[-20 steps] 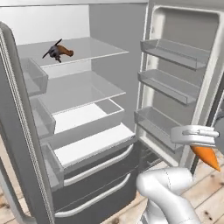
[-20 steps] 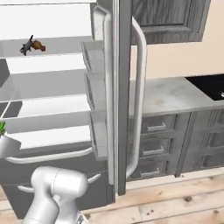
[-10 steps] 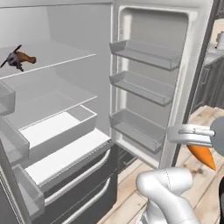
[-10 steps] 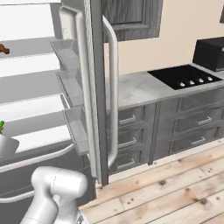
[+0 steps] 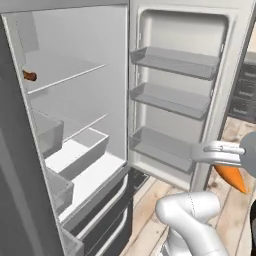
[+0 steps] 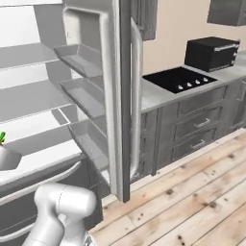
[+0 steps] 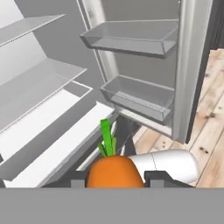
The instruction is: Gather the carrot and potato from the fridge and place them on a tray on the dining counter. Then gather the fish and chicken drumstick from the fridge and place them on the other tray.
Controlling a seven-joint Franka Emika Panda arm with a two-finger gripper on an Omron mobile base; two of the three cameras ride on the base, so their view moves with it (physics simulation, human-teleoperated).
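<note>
- Orange and tapered, the carrot sits clenched in the hand, low at the right of the left base view, just in front of the open fridge door. In the hand view the carrot sits between the two dark fingertips, its green top pointing toward the fridge.
- Step in hand, as I judge it: carrying the first vegetable away from the fridge toward a tray on the dining bench. No tray and no dining bench can be seen from here.
- Inside the fridge, a brownish item lies at the far left on the upper shelf; it is too small and cut off to say whether it is the drumstick or something else. The potato and the fish I cannot pick out.
- In the right base view, the kitchen bench with a black cooktop and a dark microwave runs to the right of the fridge door, above a wooden floor.
- The next move calls for keeping the grip firm on the carrot, turning the base clear of the open door, finding the dining bench and lowering the carrot onto one tray before letting go.
- Three items would then remain to fetch.
</note>
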